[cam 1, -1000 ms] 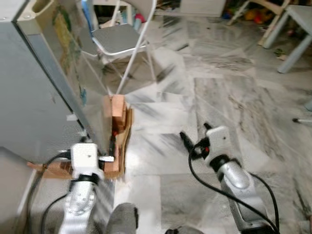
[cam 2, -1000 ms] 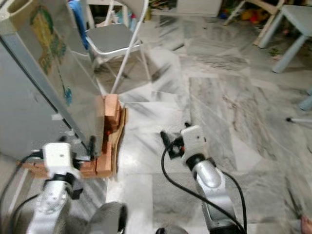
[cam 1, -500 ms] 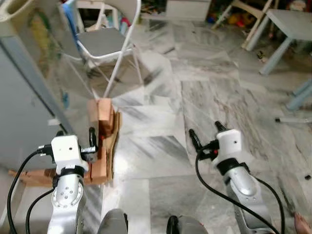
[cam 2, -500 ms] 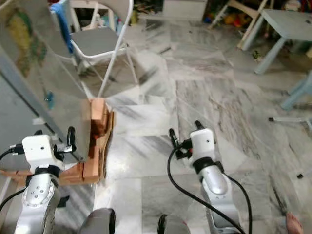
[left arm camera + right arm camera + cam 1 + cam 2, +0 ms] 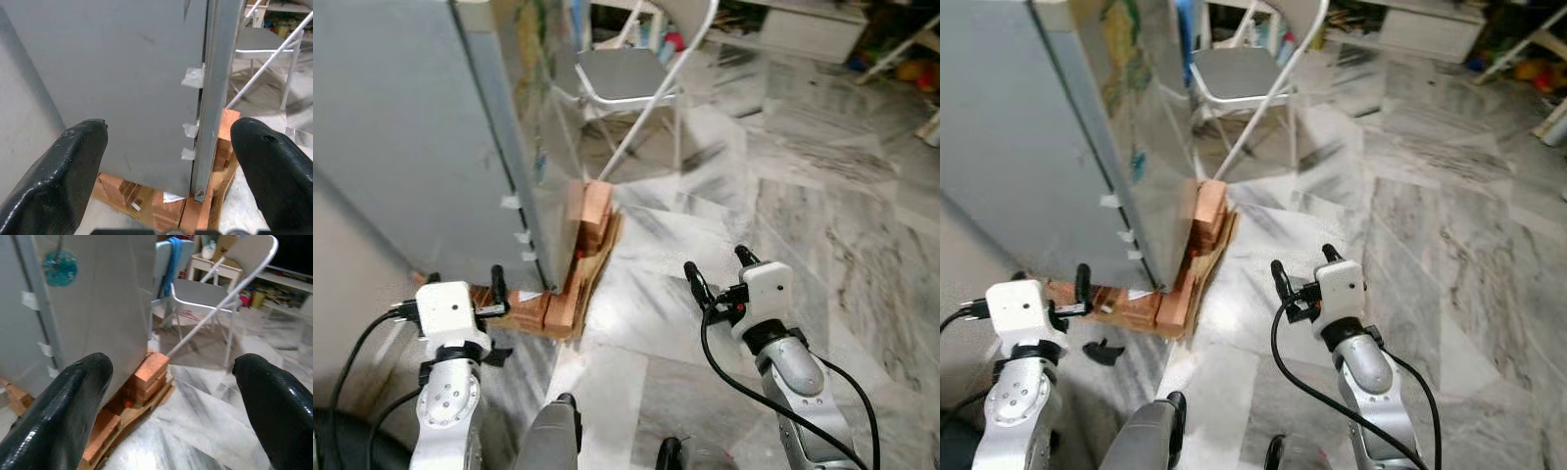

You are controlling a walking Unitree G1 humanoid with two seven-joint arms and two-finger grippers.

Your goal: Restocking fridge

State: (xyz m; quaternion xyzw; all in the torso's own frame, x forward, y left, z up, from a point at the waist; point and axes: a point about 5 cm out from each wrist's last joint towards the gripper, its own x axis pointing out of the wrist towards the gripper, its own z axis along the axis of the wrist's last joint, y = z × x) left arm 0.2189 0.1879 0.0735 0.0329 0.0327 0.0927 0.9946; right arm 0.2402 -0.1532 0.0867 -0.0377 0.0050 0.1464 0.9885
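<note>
Beside the robot's left arm stands the fridge (image 5: pixel 421 127), a tall grey cabinet raised on a base of bricks (image 5: pixel 585 220) and cardboard, its door shut; a folding chair (image 5: pixel 1244 73) sits beyond it on the marble floor (image 5: pixel 822 225).

Both arms are held forward at waist height; the left gripper (image 5: pixel 460 284) hovers close to the fridge's lower front corner, fingers spread wide and empty; the right gripper (image 5: pixel 1302 269) hangs over bare floor, well apart from the fridge, fingers likewise spread and holding nothing.

As a judgement, the step in hand is the approach; no food or drink to stock is in either claw, and the door is not yet opened; the next move seems to call for squaring up to the door edge and getting a finger behind it, or else fetching the goods first.

From the left wrist view, the door seam (image 5: pixel 208 98) runs between the two black fingers, with small scraps of white tape (image 5: pixel 193 77) stuck along it, detail the head views barely resolve; the right wrist view shows a round teal magnet (image 5: pixel 59 267) on the fridge side and a blue cloth (image 5: pixel 172 257) draped on the chair; both head views show a small dark object (image 5: pixel 1102 350) on the floor by the left arm, too small to identify.
</note>
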